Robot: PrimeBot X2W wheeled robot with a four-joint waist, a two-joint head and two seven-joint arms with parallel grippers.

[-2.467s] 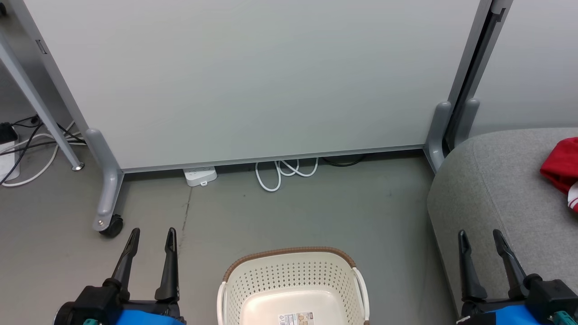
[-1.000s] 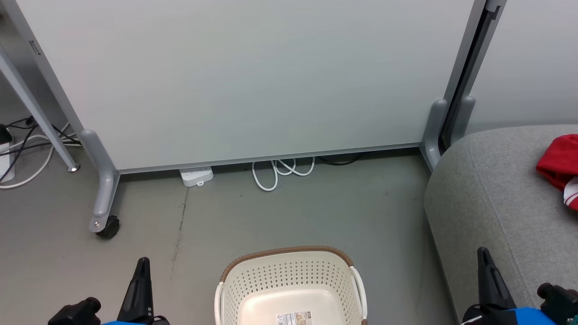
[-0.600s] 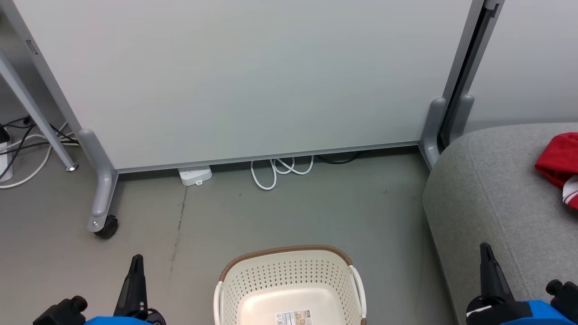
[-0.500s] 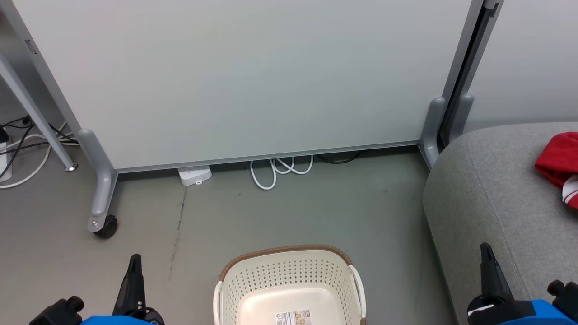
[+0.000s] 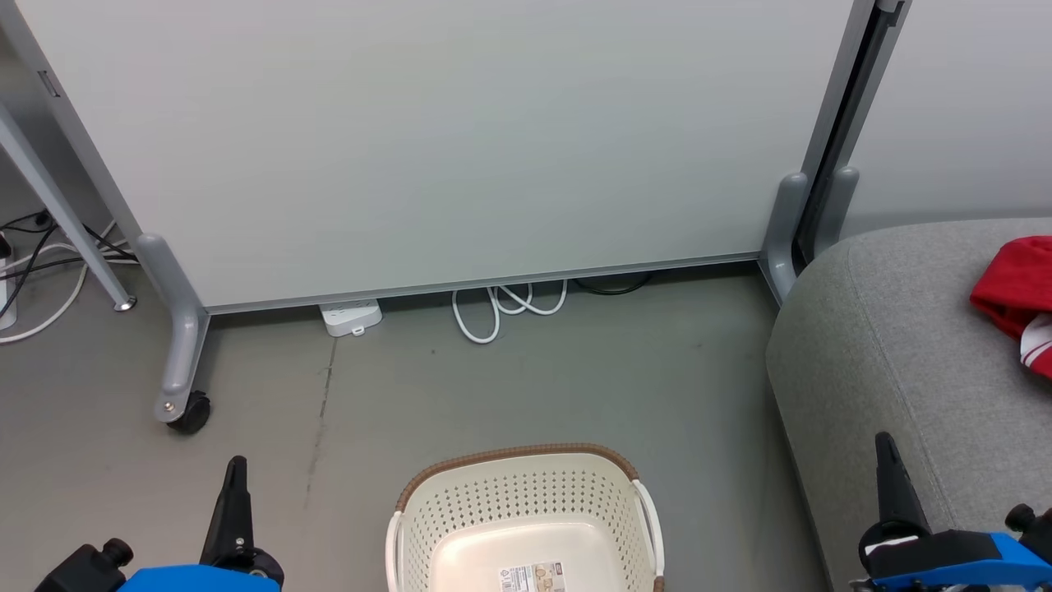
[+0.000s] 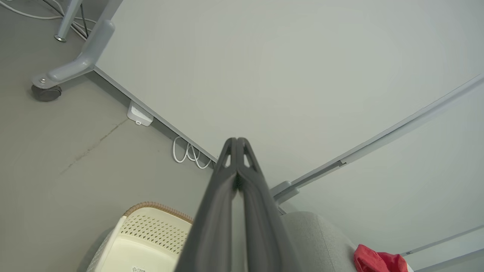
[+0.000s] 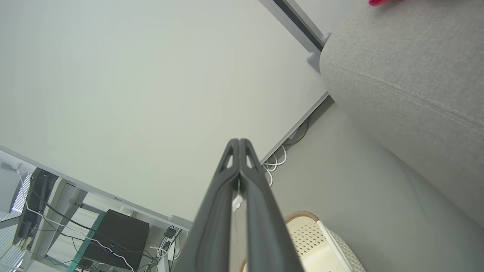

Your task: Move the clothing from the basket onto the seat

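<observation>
Left gripper (image 6: 237,141): jaws clenched, the two dark fingers pressed together along their length, tips touching each other. In the head view it sits near left, one finger showing edge-on above the blue wrist, over bare floor (image 5: 575,378) and left of the basket (image 5: 526,497), well apart from it.

Right gripper (image 7: 239,141): jaws clenched the same way, tips meeting. In the head view it sits near right, in front of the near side of the seat (image 5: 904,345). Cannot tell whether it touches the fabric.

Basket: on the floor, near and centre, cut by the bottom edge. Brown rim on its far side, white handles left and right. Its inner bottom shows pale plastic and a paper label (image 5: 536,577).

Clothing (image 5: 1012,288): red, bunched, with a white striped patch at its near edge. It lies on top of the seat at far right, cut off by the frame edge, and well apart from the basket and from both grippers.

Seat: grey, rounded, stitched seam along its edge, standing right of the basket with a strip of floor between.

Far side: a pale partition (image 5: 444,140) on grey feet, with a caster (image 5: 191,411) at left. A white power strip (image 5: 352,316) and a looped white cable (image 5: 501,308) lie on the floor at its base.
</observation>
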